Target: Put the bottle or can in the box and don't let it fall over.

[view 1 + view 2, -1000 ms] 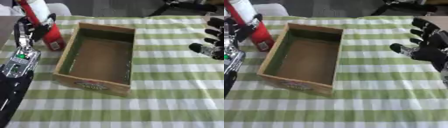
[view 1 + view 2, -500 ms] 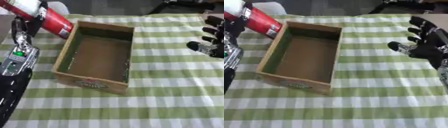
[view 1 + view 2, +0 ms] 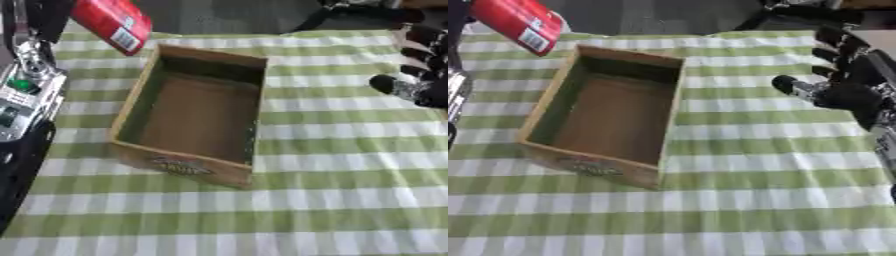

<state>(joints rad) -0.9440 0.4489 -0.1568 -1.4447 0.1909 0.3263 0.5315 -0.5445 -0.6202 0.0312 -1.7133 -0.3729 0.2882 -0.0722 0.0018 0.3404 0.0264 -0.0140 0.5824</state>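
Red can (image 3: 112, 22) now lifted off the tablecloth (image 3: 350, 165), tilted above the wooden box's (image 3: 194, 112) far-left corner; left hand holding it; right hand (image 3: 846, 75) spread, idle.

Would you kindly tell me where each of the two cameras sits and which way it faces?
Left eye view: in the head, looking down at the wooden box on the checked tablecloth; the left arm fills the left edge.
Right eye view: beside it, facing the same way; the open right hand shows more fully.
Both share the box, the cloth and the red can tilted above the box's far left corner.
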